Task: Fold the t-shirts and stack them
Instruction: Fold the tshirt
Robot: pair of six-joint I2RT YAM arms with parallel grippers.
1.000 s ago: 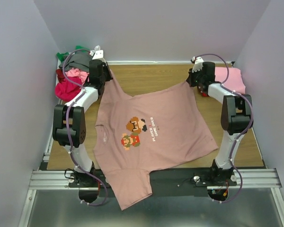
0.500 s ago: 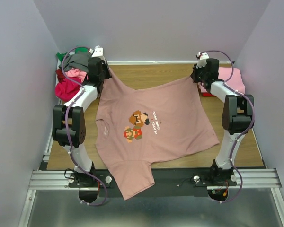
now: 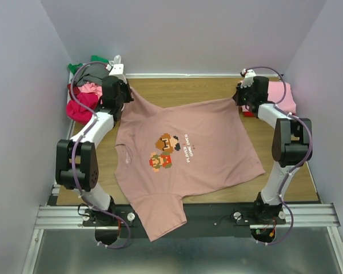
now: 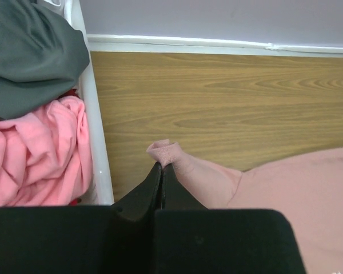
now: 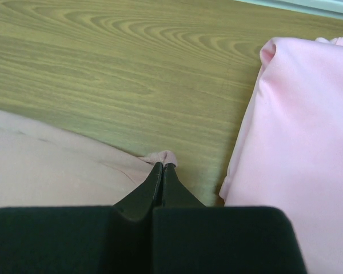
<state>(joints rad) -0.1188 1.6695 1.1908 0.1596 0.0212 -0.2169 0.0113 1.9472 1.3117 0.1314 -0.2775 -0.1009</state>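
Currently stretched over wooden table (image 3: 177, 91) between plain lilac walls (image 3: 183, 34): dusty-pink shirt (image 3: 206, 165), far corners pinched in clamped left gripper (image 4: 162, 168) and right gripper (image 5: 163, 168); near sleeve draped past table edge.

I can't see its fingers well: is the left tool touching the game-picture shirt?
Touching. Left wrist view shows the left tool pinched shut on a bunched corner of the dusty-pink t-shirt.

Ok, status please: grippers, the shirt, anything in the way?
Left gripper, right gripper shut on dusty-pink shirt corners. Sleeve overhangs near edge. Folded pink shirt beside right gripper.
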